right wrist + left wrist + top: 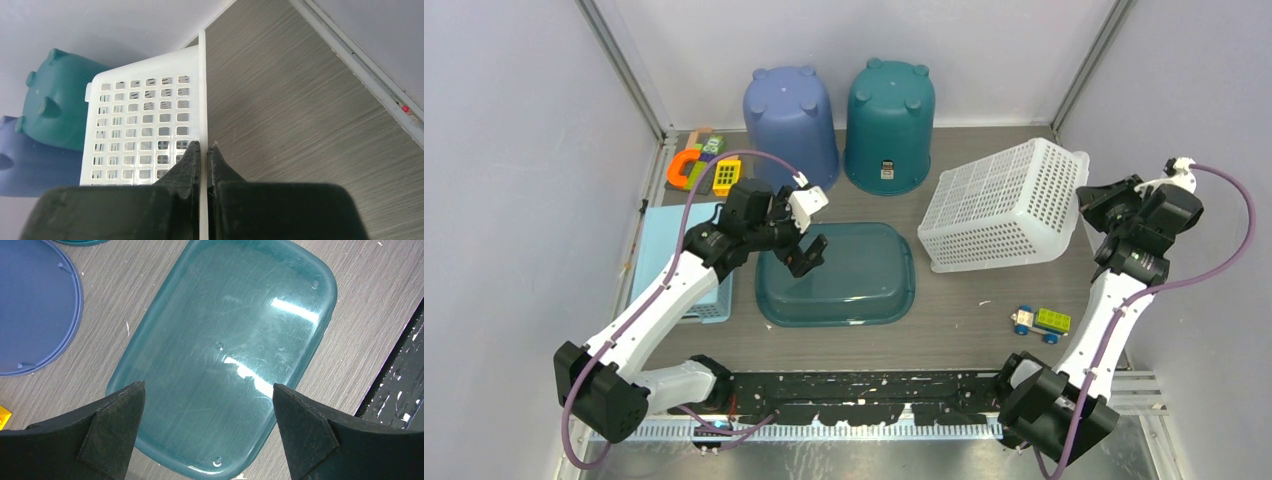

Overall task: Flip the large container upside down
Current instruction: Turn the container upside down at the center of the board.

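Grey wood-grain table (964, 320), white walls. I took the basket (999, 215) as the large container. It lay right of centre, already bottom-up with the perforated base facing up, the mouth facing down and the right end held raised. Its long axis ran roughly left-right, slightly skewed.

The right gripper (1087, 195) was clamped on the rim at the basket's right end. In the right wrist view the rim strip ran straight between the closed fingers (192, 160) of the right gripper (204, 148), with the basket (145, 120) wall off to the left. From above it was hard to say whether the low edge touched the table or hung just off it.

The right arm was the nearer one and the only one on the basket. My read: the remaining lowering of the raised end falls to that arm, using the held rim as the handle.

The left gripper (796, 235) hung fully spread, holding nothing, over the tub (854, 285). The left wrist view showed the left gripper (207, 390) above the tub (225, 340), which was bottom-up. The tub sat just left of the basket, not touching it, so there's less room that way.

At the back, the blue bucket (792, 120) and teal bucket (890, 120) were both inverted. A toy car (1042, 322) sat front right.
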